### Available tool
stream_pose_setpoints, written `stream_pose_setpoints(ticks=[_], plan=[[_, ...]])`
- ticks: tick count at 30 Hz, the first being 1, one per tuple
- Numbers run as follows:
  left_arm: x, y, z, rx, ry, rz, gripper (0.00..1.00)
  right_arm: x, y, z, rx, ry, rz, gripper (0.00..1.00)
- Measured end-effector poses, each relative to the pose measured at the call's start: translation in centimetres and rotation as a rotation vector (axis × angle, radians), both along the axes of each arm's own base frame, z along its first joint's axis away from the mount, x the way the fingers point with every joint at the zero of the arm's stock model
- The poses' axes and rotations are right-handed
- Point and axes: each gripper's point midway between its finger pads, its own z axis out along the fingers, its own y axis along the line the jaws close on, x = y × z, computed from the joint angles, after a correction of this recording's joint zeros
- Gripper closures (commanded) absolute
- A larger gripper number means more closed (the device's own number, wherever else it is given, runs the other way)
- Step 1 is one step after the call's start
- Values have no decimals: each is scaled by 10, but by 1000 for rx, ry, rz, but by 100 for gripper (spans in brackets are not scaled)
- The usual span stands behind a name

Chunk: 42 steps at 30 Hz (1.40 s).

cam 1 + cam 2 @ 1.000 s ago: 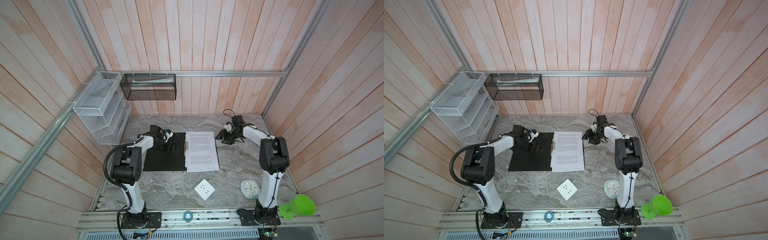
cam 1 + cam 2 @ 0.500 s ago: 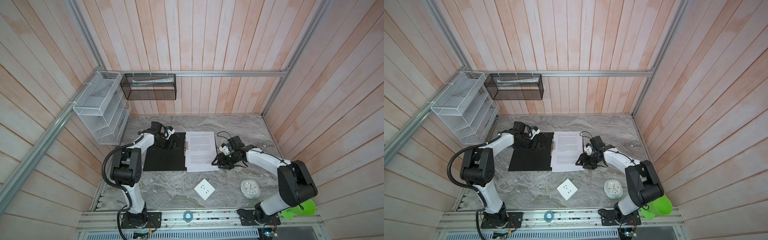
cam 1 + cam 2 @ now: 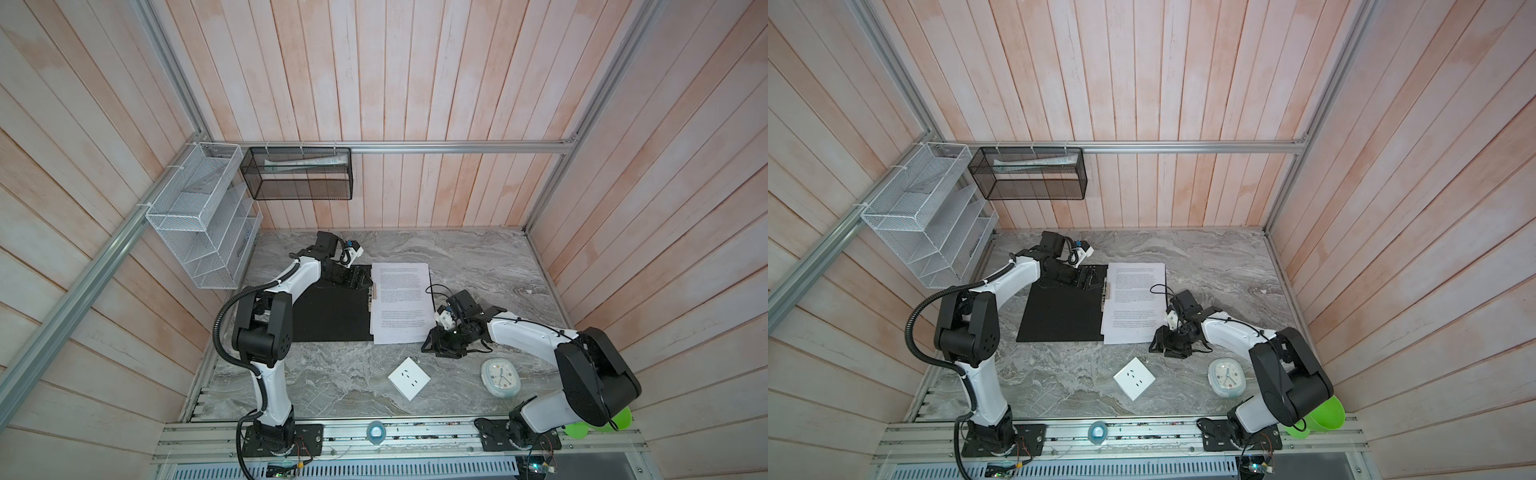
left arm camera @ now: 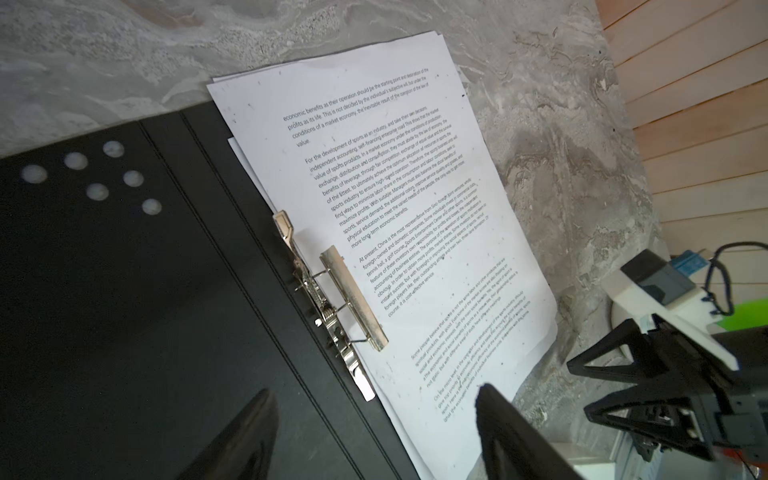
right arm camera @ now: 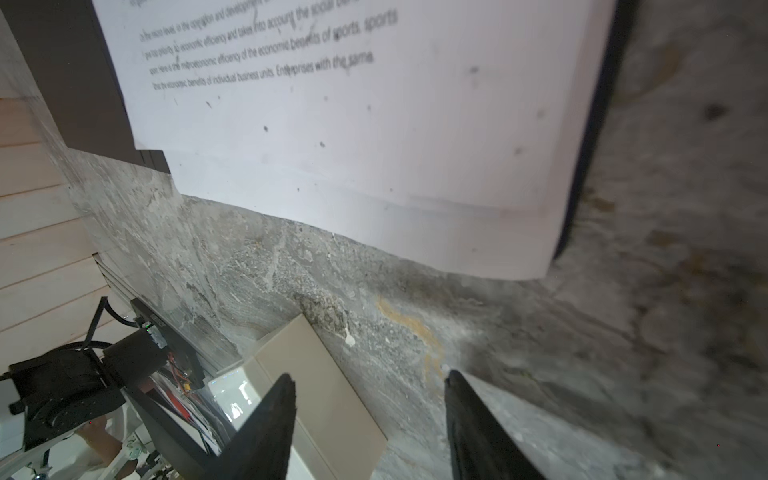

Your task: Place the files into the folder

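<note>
We looked down on a grey marbled table (image 3: 478,257) boxed in by pale wooden slat walls (image 3: 415,83). A white mesh rack (image 3: 199,216) and a black mesh basket (image 3: 299,174) hung in the far left corner. The folder (image 3: 332,316) lay open and flat left of centre, black inside up. The files (image 3: 401,303), white sheets of small black paragraphs, lay slightly fanned on its right half.

The left gripper (image 3: 360,277) hung over the folder's far edge, jaws apart and empty. The right gripper (image 3: 436,347) sat low just beside the files' near right corner, jaws likewise apart, holding nothing.

The left wrist view best showed us the metal clip (image 4: 353,303) at the spine, its bar across the sheets' edge. Whether it pressed them we could not tell. The top views took in the socket plate (image 3: 409,378) and clock (image 3: 500,377) nearer the front.
</note>
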Motion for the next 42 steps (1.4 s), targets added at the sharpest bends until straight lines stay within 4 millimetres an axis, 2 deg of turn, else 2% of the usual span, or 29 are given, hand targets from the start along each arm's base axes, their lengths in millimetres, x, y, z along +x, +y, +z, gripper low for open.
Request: stream_pose_setpoints(ticks=[3, 8, 13, 17, 24, 28, 31, 34, 38, 40, 42], plan=[[-5, 2, -3, 9, 9, 3, 22, 1, 7, -7, -12, 15, 19, 43], [-18, 6, -1, 20, 11, 5, 23, 19, 22, -6, -1, -10, 26, 43], [-20, 9, 5, 33, -10, 8, 22, 37, 35, -5, -5, -38, 33, 43], [-24, 11, 7, 36, -19, 5, 22, 41, 38, -4, -12, -55, 31, 43], [-31, 15, -3, 87, -38, -10, 22, 49, 47, -3, -9, -62, 33, 43], [-46, 19, -5, 172, -99, -44, 22, 50, 52, 7, -7, -74, 59, 43], [-62, 21, -4, 244, -163, -77, 22, 61, 56, 33, 10, -118, 75, 43], [-75, 23, -6, 302, -214, -106, 21, 91, 61, 73, 48, -213, 71, 44], [-98, 20, -20, 356, -239, -166, 21, 154, 52, 122, 62, -388, 30, 46], [-112, 13, -28, 379, -240, -219, 21, 190, 45, 132, 49, -455, 5, 47], [-127, 3, -38, 398, -249, -284, 21, 225, 38, 126, 23, -490, -12, 48]])
